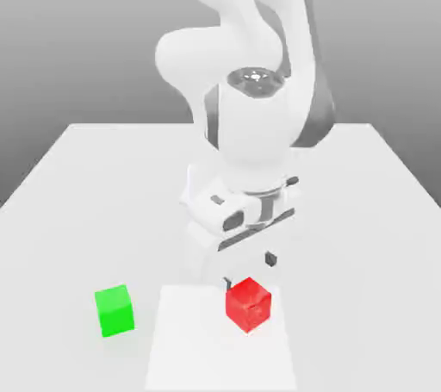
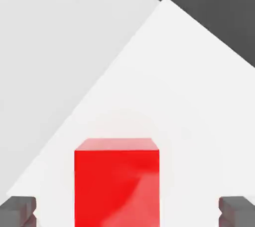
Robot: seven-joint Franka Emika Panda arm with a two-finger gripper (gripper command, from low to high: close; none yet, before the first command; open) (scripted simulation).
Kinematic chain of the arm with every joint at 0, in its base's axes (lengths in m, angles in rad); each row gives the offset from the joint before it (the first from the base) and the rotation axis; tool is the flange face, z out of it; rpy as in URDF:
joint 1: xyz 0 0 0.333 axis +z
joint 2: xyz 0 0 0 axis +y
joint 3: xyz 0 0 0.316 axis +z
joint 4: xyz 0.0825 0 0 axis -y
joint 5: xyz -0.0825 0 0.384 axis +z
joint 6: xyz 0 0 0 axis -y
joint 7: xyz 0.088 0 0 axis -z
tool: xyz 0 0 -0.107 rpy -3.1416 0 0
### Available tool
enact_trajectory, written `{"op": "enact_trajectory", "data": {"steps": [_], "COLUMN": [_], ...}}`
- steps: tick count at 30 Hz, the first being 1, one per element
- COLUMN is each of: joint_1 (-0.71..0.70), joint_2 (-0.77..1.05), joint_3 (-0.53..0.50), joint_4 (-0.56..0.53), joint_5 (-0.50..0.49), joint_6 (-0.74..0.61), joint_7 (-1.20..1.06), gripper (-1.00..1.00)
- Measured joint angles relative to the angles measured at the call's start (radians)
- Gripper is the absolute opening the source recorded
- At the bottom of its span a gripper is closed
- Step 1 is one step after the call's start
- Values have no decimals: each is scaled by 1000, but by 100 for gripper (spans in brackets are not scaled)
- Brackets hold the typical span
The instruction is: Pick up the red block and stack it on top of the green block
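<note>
Low over the table (image 1: 77, 166), gripper (image 1: 250, 268) with jaws spread wide, 2 fingertips (image 2: 19, 210) flanking the red block (image 1: 248, 303) without touching, red block near the table's front edge, green block (image 1: 114, 310) well apart toward the exterior view's left.

We find no text, label, brand, number or sign that can be read anywhere. The red block (image 1: 248, 303) and the green block (image 1: 114, 310) show plain faces, and the white arm (image 1: 250, 123) and the table (image 1: 86, 192) carry no lettering or markings that we can make out.
</note>
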Motion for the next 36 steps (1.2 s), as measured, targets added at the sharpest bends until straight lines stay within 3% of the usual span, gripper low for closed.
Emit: {"op": "enact_trajectory", "data": {"steps": [15, 16, 23, 36], "joint_1": [-63, -72, -76, -33], "joint_2": [204, 215, 214, 34], "joint_3": [102, 114, 117, 37], "joint_4": [17, 16, 16, 9], "joint_5": [148, 157, 153, 10], "joint_6": [171, 181, 180, 28], "joint_7": [-105, -110, -108, -9], "gripper": [0, -100, -100, -100]}}
